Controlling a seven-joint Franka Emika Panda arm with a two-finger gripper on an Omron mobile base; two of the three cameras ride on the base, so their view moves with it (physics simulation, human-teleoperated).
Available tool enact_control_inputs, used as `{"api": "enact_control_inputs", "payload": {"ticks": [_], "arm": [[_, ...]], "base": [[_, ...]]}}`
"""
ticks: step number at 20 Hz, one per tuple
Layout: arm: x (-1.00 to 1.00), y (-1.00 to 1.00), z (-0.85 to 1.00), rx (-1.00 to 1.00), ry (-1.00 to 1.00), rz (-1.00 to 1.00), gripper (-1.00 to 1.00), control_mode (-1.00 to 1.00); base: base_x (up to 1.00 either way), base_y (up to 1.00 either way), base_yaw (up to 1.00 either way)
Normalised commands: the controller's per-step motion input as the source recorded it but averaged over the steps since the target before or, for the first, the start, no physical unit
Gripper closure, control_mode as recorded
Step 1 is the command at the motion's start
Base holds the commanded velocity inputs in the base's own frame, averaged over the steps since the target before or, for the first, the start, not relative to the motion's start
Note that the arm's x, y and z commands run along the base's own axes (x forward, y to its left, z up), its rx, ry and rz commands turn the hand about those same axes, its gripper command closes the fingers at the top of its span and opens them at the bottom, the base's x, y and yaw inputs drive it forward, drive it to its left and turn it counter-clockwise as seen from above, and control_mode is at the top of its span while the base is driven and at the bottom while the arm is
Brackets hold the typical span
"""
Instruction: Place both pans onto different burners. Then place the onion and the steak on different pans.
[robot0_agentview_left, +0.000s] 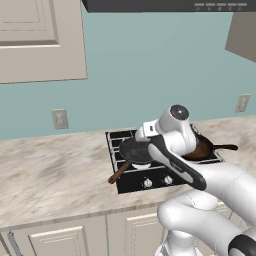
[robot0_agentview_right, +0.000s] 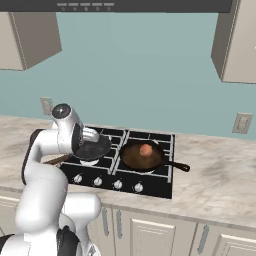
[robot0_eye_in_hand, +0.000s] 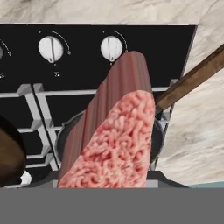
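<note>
End effector holds the steak (robot0_eye_in_hand: 114, 140) over the black pan (robot0_eye_in_hand: 154, 139), its rim mostly hidden; handle (robot0_eye_in_hand: 192, 78) runs to 2 o'clock; fingertips hidden.

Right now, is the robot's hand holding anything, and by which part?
Yes: the steak, over the black pan. Its held end is out of sight at the picture's bottom.

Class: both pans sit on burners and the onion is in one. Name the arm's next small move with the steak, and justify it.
Probably lower the steak a little and release it. The hand view shows it held in the end effector directly above the black pan with the wooden handle, which sits on a front burner. The onion already lies in the reddish pan, so the black pan is the one left.
</note>
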Motion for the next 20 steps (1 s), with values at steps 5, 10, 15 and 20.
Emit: {"api": "enact_control_inputs", "payload": {"ticks": [5, 10, 15, 20], "arm": [[0.14, -0.01, -0.24, 0.0, 0.0, -0.01, 1.0, -1.0], [0.17, 0.0, -0.22, 0.0, 0.0, 0.0, 1.0, -1.0], [0.16, 0.0, -0.22, 0.0, 0.0, -0.01, 1.0, -1.0], [0.19, 0.0, -0.22, 0.0, 0.0, -0.02, 1.0, -1.0]], "base": [[0.0, 0.0, 0.0], [0.0, 0.0, 0.0], [0.0, 0.0, 0.0], [0.0, 0.0, 0.0]]}}
